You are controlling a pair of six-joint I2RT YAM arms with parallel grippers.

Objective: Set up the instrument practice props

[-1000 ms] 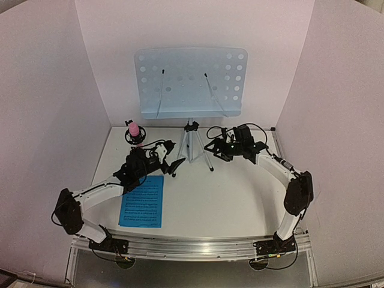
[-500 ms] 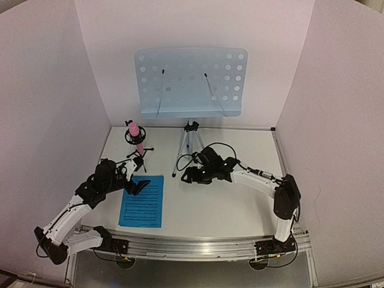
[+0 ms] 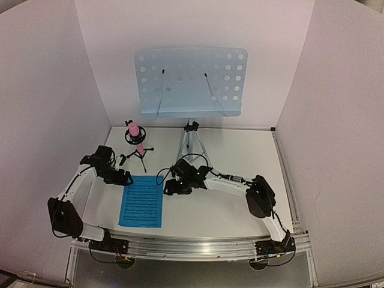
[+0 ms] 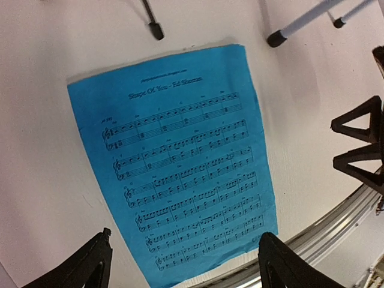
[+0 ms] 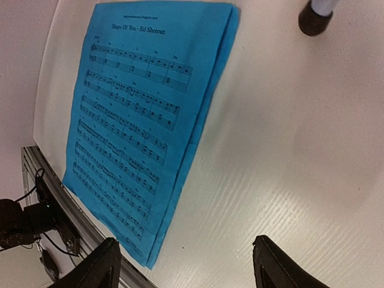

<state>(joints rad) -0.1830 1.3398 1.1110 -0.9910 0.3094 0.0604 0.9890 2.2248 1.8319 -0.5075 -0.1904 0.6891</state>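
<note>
The pale blue-grey perforated stand desk (image 3: 191, 82) stands upright at the back on its silver tripod (image 3: 191, 149). Two bright blue sheets (image 3: 143, 201) printed with staves lie stacked flat on the table at the front left; the lower sheet's edge peeks out on the right (image 5: 204, 114). My left gripper (image 3: 123, 178) hovers open above the sheets' top-left corner, and the sheet (image 4: 180, 162) shows between its fingers. To the right of the sheets, my right gripper (image 3: 170, 187) is open over bare table with nothing between its fingers (image 5: 273, 264).
A pink microphone (image 3: 134, 133) on a small black tripod stands left of the stand, with one foot (image 4: 156, 29) near the sheets' top edge. A foot of the silver tripod (image 5: 315, 18) is close to my right gripper. The metal rail (image 3: 192, 246) runs along the near edge just below the sheets.
Both arms have left the stand's tripod. The left one swung out left and now sits by the sheets' top-left corner. The right one came forward and left to the sheets' right edge.
</note>
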